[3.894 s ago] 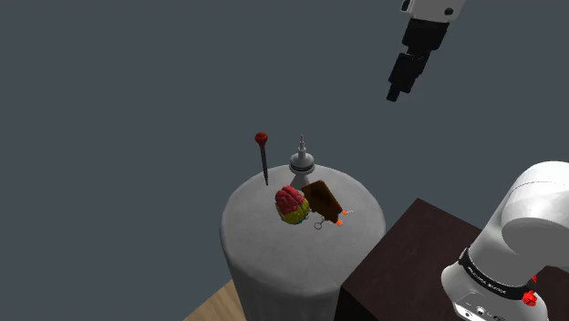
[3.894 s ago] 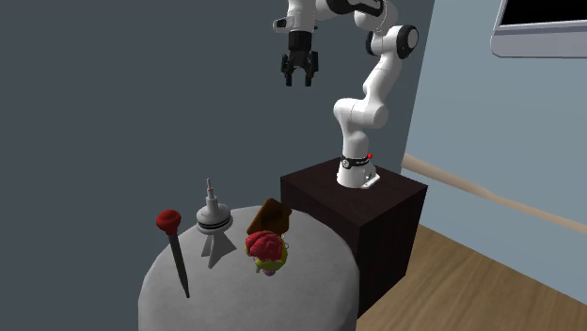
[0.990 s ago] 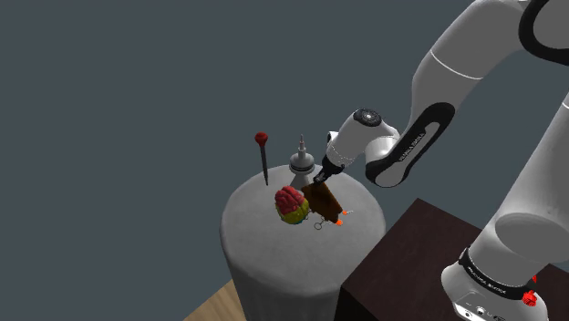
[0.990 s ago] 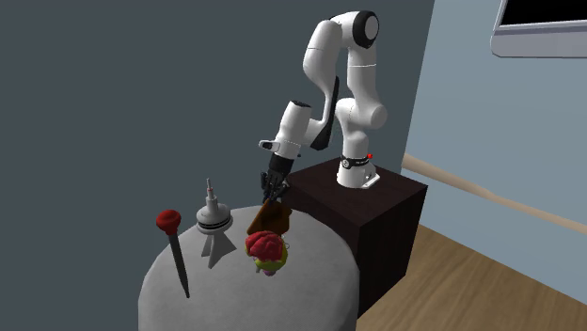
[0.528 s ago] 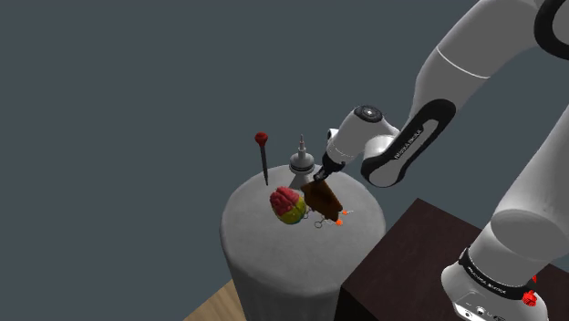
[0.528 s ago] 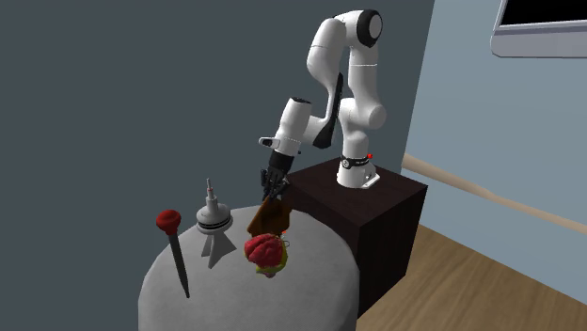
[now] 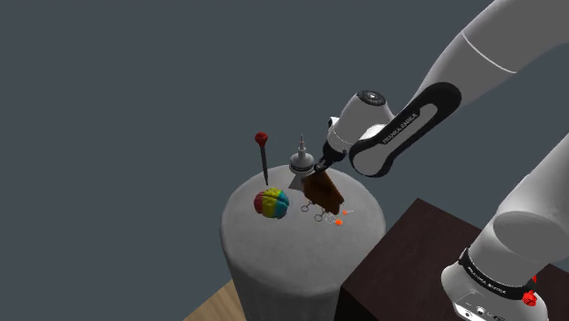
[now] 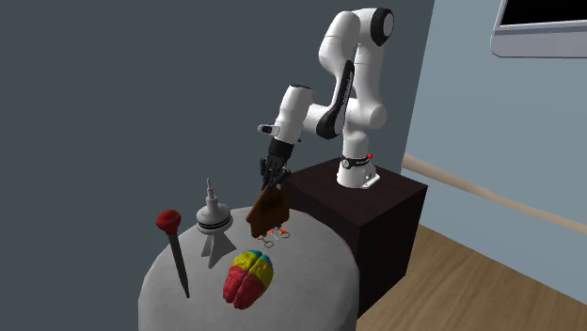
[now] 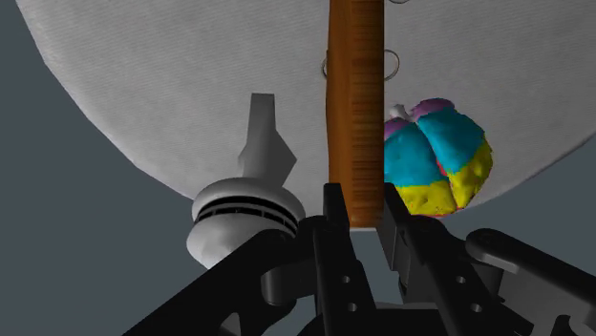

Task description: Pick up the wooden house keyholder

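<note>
Since half a second ago the multicoloured brain toy (image 7: 271, 202) has rolled clear of the wooden house keyholder (image 7: 324, 189) toward the shoulder view's left, and the keyholder has risen a little with the claw (image 9: 361, 205). Nearest, in the wrist view, the claw is closed on the keyholder, its two fingers pinching the near end of the brown plank. The plank's long axis runs straight out from the claw, in line with the fingers, so it hangs below the hand at the middle of the shoulder view, over the round grey counter (image 7: 246, 237). Its key rings (image 7: 325, 216) trail at the lower end; whether they have left the counter I cannot tell. Beyond stand a grey tower model (image 7: 301, 162) and a red-headed pin (image 7: 263, 155). A straight upward lift looks cleanest.
</note>
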Available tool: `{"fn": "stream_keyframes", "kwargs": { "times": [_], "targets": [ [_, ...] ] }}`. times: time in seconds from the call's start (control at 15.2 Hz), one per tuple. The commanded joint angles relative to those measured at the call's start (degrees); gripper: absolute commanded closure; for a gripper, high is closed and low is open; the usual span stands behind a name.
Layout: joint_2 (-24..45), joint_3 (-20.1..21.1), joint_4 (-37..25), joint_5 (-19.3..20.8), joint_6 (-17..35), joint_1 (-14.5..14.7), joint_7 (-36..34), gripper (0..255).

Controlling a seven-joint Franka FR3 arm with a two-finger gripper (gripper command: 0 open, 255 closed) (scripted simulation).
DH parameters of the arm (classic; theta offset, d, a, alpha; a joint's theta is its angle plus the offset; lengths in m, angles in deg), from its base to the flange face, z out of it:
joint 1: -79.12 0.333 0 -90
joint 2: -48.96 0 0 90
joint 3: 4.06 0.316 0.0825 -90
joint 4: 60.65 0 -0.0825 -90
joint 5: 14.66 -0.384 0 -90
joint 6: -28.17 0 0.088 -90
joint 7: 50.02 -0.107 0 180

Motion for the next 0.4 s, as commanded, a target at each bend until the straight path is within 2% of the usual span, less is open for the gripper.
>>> {"fn": "stream_keyframes", "kwargs": {
  "times": [0.0,0.2,0.33],
  "targets": [
    [-1.8,-0.9,-0.2,-2.6,-2.0,1.3,2.1,255],
    [-4.3,-1.7,-0.6,-4.5,-4.8,2.4,3.6,255],
    [-4.4,-1.7,-0.7,-4.6,-5.0,2.5,3.7,255]
  ]
}}
